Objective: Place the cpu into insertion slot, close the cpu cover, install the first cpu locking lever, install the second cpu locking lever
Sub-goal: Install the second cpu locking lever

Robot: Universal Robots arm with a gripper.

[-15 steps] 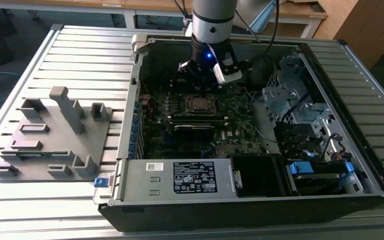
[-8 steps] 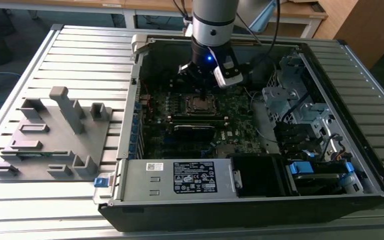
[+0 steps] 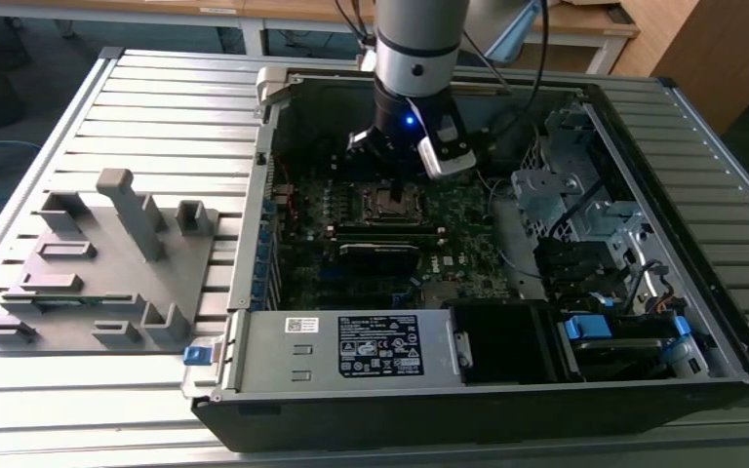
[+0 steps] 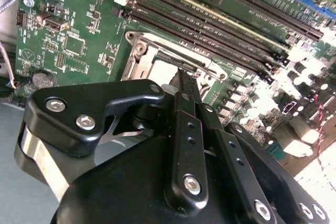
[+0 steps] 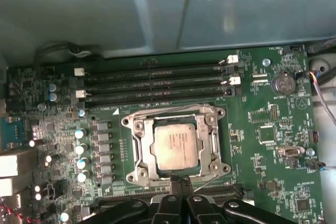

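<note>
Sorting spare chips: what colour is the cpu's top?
Grey-silver metal; the cpu shows best in the first wrist view.

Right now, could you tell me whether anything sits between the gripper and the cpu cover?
Nothing visible does. In the first wrist view the gripper is at the edge of the cpu cover, which lies down over the cpu in its slot.

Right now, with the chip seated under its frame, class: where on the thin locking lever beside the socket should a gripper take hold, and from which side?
Probably the free end of the locking lever, which seems to slant away from the cpu cover on the side nearest the gripper. It is a thin wire, so pinch across its length, coming from above.
</note>
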